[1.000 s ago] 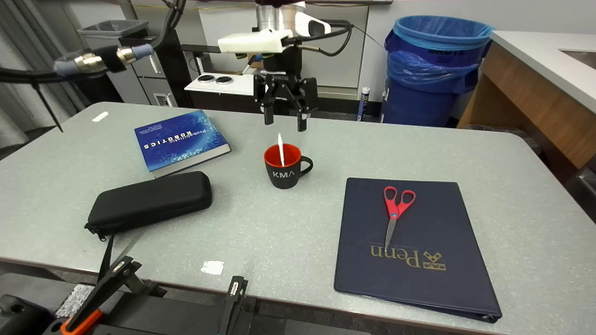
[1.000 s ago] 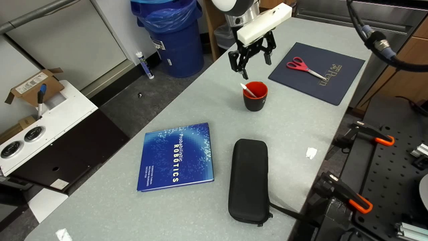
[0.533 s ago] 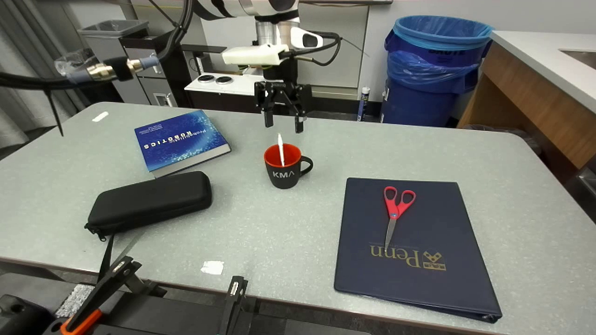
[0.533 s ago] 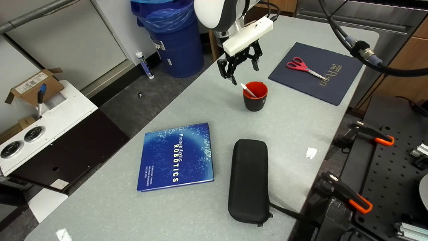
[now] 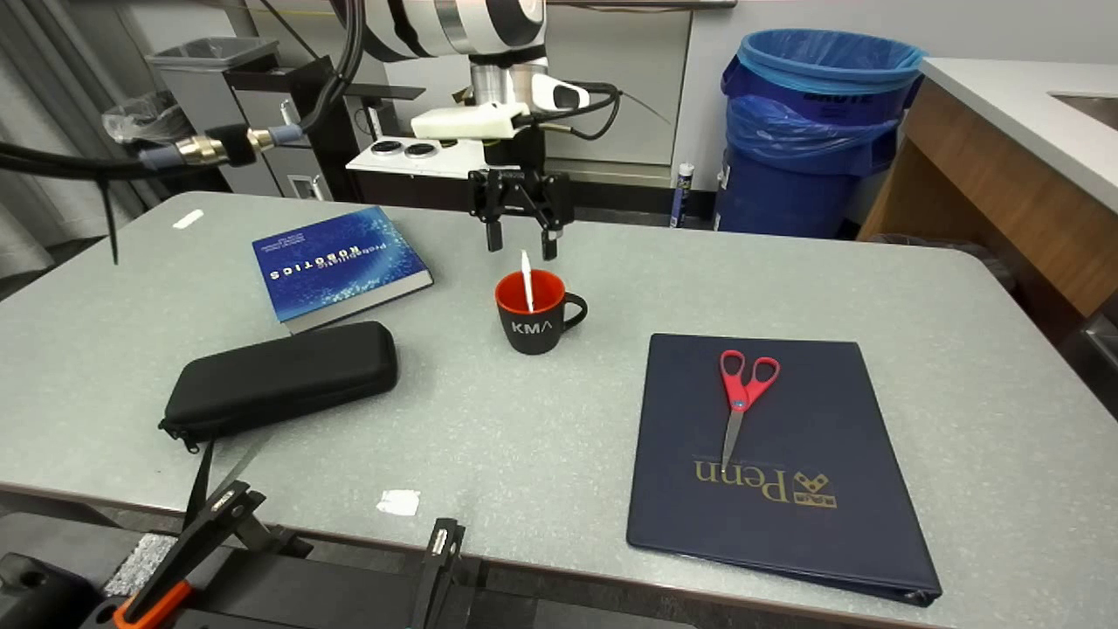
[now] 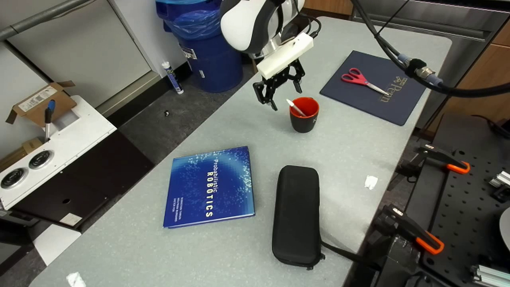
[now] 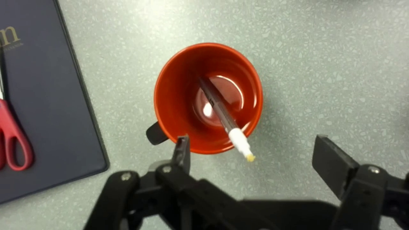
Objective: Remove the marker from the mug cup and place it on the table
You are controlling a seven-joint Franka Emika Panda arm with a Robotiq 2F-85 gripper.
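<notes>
Wide table (image 5: 524, 437) surrounds the mug (image 5: 543, 321), marker (image 7: 224, 116) jutting past its rim (image 7: 207, 44).

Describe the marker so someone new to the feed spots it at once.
On the pale grey table, between the blue book and the dark folder, stands a black mug with a red inside. The marker leans inside it, a slim stick, white end past the rim. The red-handled scissors lie on the folder; only the marker is in the mug.

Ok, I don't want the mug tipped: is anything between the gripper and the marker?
Nothing visible: the marker leans in the mug, its white end jutting above the rim toward the open gripper. The mug surrounds only the marker's lower part.
</notes>
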